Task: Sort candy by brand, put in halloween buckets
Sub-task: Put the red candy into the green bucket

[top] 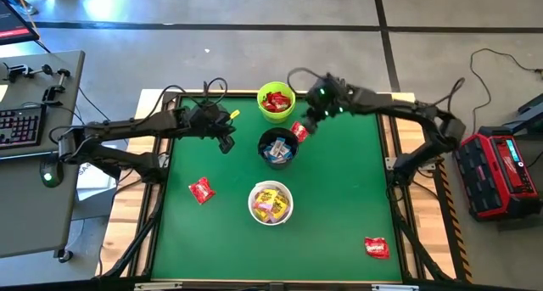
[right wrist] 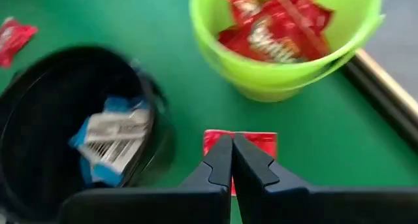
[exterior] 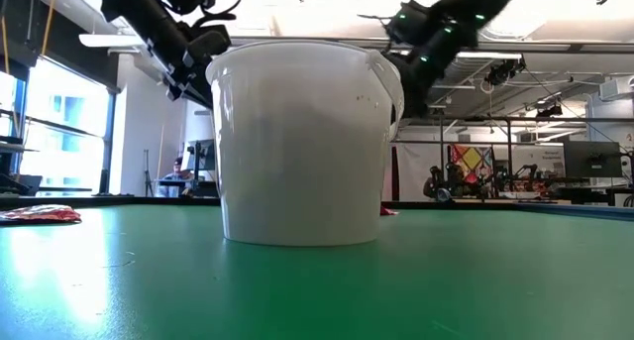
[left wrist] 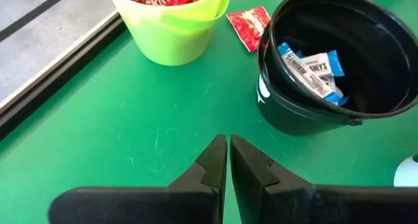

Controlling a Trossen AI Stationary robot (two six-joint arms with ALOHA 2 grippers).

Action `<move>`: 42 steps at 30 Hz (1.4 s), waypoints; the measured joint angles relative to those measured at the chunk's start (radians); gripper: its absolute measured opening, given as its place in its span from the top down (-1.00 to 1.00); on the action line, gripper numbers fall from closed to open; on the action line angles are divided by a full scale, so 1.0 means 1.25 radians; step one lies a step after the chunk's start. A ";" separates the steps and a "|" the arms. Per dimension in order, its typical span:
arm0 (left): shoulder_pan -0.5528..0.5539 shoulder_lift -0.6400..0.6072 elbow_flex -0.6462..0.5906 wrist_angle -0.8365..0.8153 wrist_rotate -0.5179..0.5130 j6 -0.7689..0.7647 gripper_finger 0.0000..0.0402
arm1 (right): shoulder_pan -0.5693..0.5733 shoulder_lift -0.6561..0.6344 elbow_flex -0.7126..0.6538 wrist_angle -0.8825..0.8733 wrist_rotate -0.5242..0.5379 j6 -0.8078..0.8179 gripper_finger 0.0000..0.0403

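1. Right gripper (right wrist: pixel 232 142): fingers pressed shut, tips in the air above a red candy packet (right wrist: pixel 261 142), not yet at it.
2. Red candy packet: on the green table (top: pixel 339 198), just beside the black bucket (left wrist: pixel 307 116) at about its 1 o'clock in the high view, and near the lime green bucket (right wrist: pixel 274 87) at that bucket's 5 o'clock.
3. Left gripper (left wrist: pixel 228 142): shut on nothing, hovering over bare table at 9 o'clock of the black bucket.
4. Buckets in a line: lime green at 12 o'clock with red packets inside, black in the middle with blue-and-white ones, white bucket (exterior: pixel 297 142) at 6 o'clock with yellow ones.
5. Likely step in hand: moving this red packet into the lime green bucket, to join its own kind.
6. To do it well: open, settle the fingers astride the edge, close; confirm a firm pinch before lifting.
7. Lift clear of both rims, carry toward 11 o'clock, release only once over the middle of the lime green bucket.
8. Keep off the black bucket's wall; looks light enough to slide.
9. Left to sort afterwards: one red packet (top: pixel 201 190) at 9 o'clock of the white bucket, another (top: pixel 376 247) well apart at its 4 o'clock.
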 joint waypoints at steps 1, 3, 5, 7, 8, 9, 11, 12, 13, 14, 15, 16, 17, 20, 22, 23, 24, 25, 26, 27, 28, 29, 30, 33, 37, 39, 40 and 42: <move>0.000 -0.005 0.000 -0.001 0.000 0.000 0.95 | 0.012 -0.019 -0.042 0.043 -0.001 -0.007 1.00; 0.000 -0.012 0.000 -0.011 0.000 0.000 0.95 | 0.037 -0.048 -0.126 0.117 0.005 -0.030 1.00; 0.000 -0.013 0.000 -0.020 0.000 0.000 0.95 | 0.060 -0.057 -0.198 0.169 0.021 -0.040 1.00; 0.000 -0.013 0.000 -0.029 0.000 0.000 0.95 | 0.077 -0.056 -0.250 0.216 0.022 -0.055 0.96; 0.000 -0.013 0.000 -0.030 0.000 0.000 0.95 | 0.085 -0.052 -0.269 0.242 0.020 -0.062 0.92; 0.000 -0.013 0.000 -0.033 0.000 0.000 0.95 | 0.092 -0.044 -0.286 0.269 0.012 -0.071 0.87; 0.000 -0.013 0.000 -0.037 0.000 0.000 0.95 | 0.106 -0.021 -0.315 0.304 0.008 -0.087 0.73; 0.000 -0.013 0.000 -0.036 0.000 0.000 0.95 | 0.112 -0.010 -0.324 0.316 0.009 -0.093 0.66; 0.000 -0.013 0.000 -0.036 0.000 0.000 0.95 | 0.118 0.003 -0.325 0.330 0.019 -0.101 0.59; 0.000 -0.013 0.000 -0.036 0.000 -0.001 0.95 | 0.121 0.015 -0.323 0.345 0.031 -0.110 0.52; 0.000 -0.013 0.000 -0.036 0.000 -0.003 0.95 | 0.122 0.028 -0.320 0.349 0.043 -0.125 0.47; 0.000 -0.013 0.000 -0.036 0.000 -0.006 0.95 | 0.122 0.043 -0.316 0.349 0.049 -0.141 0.42; 0.000 -0.013 0.000 -0.037 0.000 -0.006 0.95 | 0.122 0.060 -0.311 0.348 0.053 -0.155 0.39; 0.000 -0.013 0.000 -0.042 0.000 -0.007 0.95 | 0.123 0.104 -0.291 0.375 0.098 -0.167 0.36; 0.001 -0.013 0.000 -0.052 0.000 -0.008 0.95 | 0.117 0.130 -0.278 0.380 0.108 -0.169 0.35; 0.001 -0.013 0.000 -0.056 -0.001 -0.013 0.95 | 0.115 0.144 -0.271 0.376 0.108 -0.169 0.35; 0.001 -0.013 0.000 -0.062 -0.005 -0.013 0.95 | 0.114 0.156 -0.264 0.375 0.111 -0.170 0.35; 0.001 -0.013 0.000 -0.067 -0.009 -0.013 0.95 | 0.115 0.163 -0.258 0.375 0.111 -0.170 0.35; 0.001 -0.013 0.000 -0.071 -0.013 -0.013 0.95 | 0.115 0.172 -0.251 0.376 0.109 -0.169 0.36; 0.001 -0.013 0.000 -0.074 -0.016 -0.013 0.95 | 0.114 0.179 -0.247 0.379 0.104 -0.167 0.38; 0.001 -0.013 0.000 -0.077 -0.017 -0.013 0.95 | 0.114 0.186 -0.246 0.380 0.095 -0.162 0.40; 0.001 -0.013 0.000 -0.078 -0.017 -0.013 0.95 | 0.113 0.194 -0.246 0.380 0.090 -0.163 0.43; 0.001 -0.013 0.000 -0.077 -0.018 -0.013 0.95 | 0.112 0.201 -0.246 0.378 0.086 -0.163 0.48; 0.001 -0.013 0.000 -0.077 -0.018 -0.013 0.95 | 0.112 0.211 -0.244 0.376 0.081 -0.161 0.67; 0.001 -0.013 0.000 -0.077 -0.018 -0.013 0.95 | 0.113 0.210 -0.244 0.367 0.087 -0.132 0.96; 0.001 -0.013 0.000 -0.077 -0.020 -0.013 0.95 | 0.113 0.205 -0.245 0.364 0.090 -0.115 0.95; 0.001 -0.013 0.000 -0.076 -0.021 -0.013 0.95 | 0.113 0.201 -0.246 0.359 0.092 -0.106 0.97; 0.001 -0.013 0.000 -0.076 -0.021 -0.014 0.95 | 0.112 0.187 -0.247 0.344 0.099 -0.090 0.99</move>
